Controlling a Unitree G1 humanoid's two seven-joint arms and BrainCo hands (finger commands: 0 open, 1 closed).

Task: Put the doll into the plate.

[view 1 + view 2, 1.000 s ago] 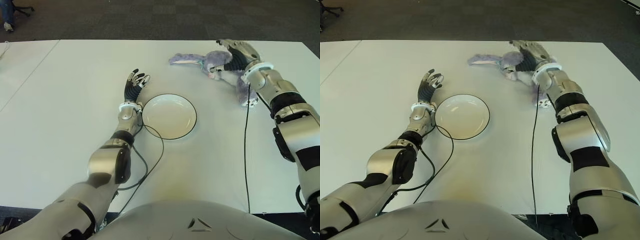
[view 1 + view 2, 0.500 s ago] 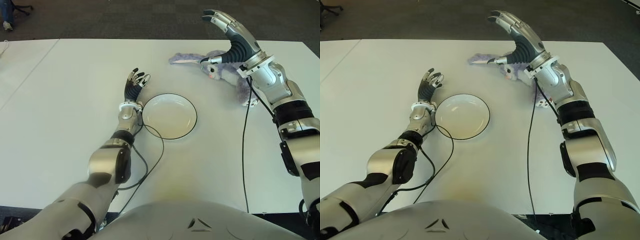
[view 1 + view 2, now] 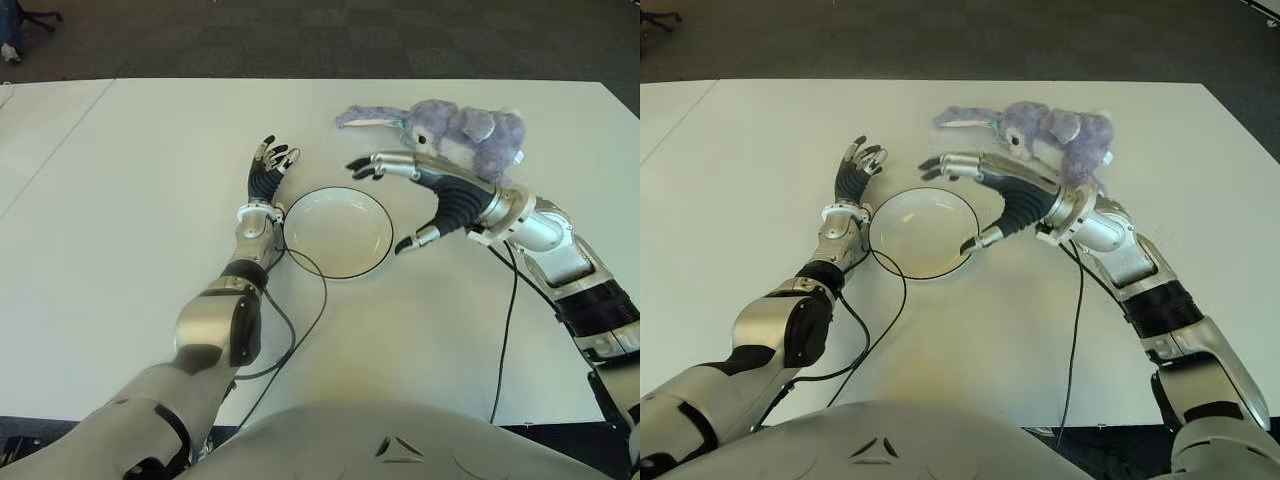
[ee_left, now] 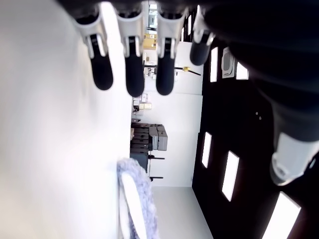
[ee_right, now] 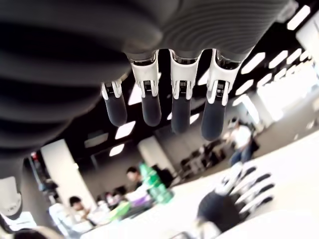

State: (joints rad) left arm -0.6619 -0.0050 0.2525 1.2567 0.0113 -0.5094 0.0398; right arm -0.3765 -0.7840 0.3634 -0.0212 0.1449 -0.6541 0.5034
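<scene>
The doll (image 3: 462,133), a purple plush rabbit, lay on the white table (image 3: 120,260) on the robot's right, beyond the right forearm and well clear of the plate (image 3: 338,232). One long ear pointed toward the robot's left. The wrist and forearm crossed in front of its lower body, so whether plush and arm touched could not be made out.

The right hand (image 3: 425,195) was held at the right edge of the plate, with its fingers (image 3: 958,163) spread wide and its thumb tip near the plate's rim. It gripped nothing. The right wrist view confirmed this: four fingertips extended and separated, with only the room behind them. The hand touched neither the table nor the plate.

The plate was empty, white with a dark rim line, at the middle of the table. A black cable (image 3: 305,322) from the left arm curved past its near-left edge; contact with the rim was unclear.

The left hand (image 3: 268,172) showed just left of the plate, fingers extended and slightly apart, holding nothing. Its wrist view showed the fingertips straight beside the table surface.

A second cable (image 3: 505,330) ran from the right wrist toward the table's near edge, where it went out of view.
</scene>
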